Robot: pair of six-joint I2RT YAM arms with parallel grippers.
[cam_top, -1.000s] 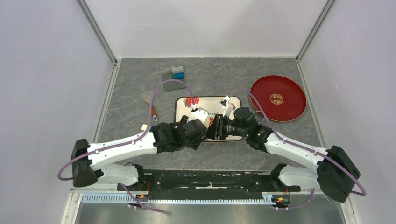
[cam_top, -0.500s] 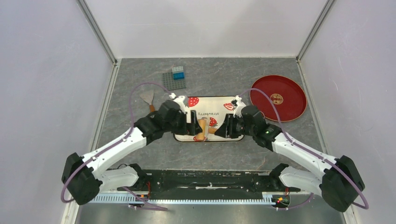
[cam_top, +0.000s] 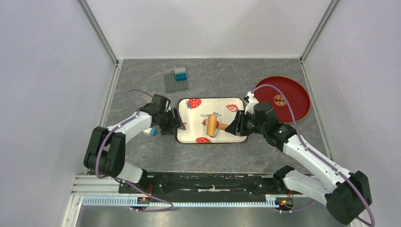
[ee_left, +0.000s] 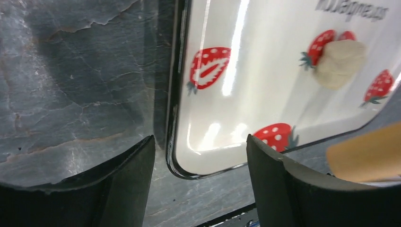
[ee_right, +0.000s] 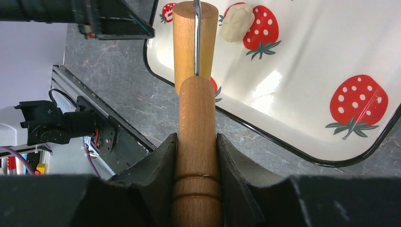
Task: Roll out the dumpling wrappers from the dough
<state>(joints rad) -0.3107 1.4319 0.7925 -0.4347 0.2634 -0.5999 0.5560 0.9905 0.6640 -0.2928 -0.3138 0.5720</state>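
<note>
My right gripper is clamped on the handle of the wooden roller, both pads pressed against the turned wood. A thin metal rod runs from the handle over the barrel. The barrel sits over the near side of the white tray, the one with the black rim and the red strawberry prints. I cannot tell whether it rests on the tray floor. The dough lies in that tray as one thick, pale cream lump, partly covering a strawberry print. It is just past the far end of the barrel and off to one side, and I cannot tell whether the two touch. My left gripper hangs spread wide with nothing between its fingers. It is poised over the tray's near left corner, and the rim passes through the gap below. From that wrist the dough shows further along the tray, well apart from my left fingers. Beyond the tray's right end, close behind my right wrist, a round red tray lies on the grey table with a small gold mark at its centre. Towards the back left, a grey studded plate carries blue bricks on its far corner.
</note>
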